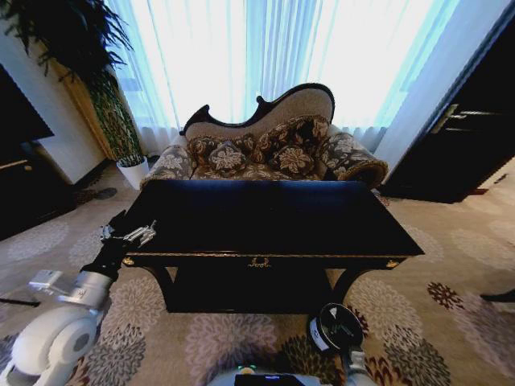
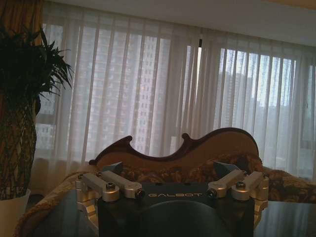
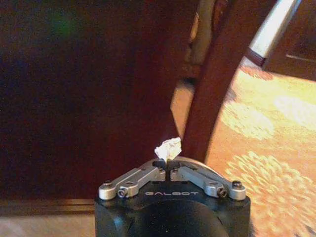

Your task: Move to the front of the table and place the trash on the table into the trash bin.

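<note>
The dark glossy table with gold trim stands right in front of me. My right gripper is low by the table's curved front right leg, shut on a white crumpled tissue wad, a bit of the trash. A pale curved edge shows just beyond its fingertips. The black round trash bin with a pale rim sits on the carpet before the table, and my right arm reaches it from below. My left gripper hovers open and holds nothing at the table's front left corner.
A patterned sofa stands behind the table under bright curtained windows. A potted plant is at the back left, a black low cabinet at the left and a dark door at the right. Flowered carpet surrounds the table.
</note>
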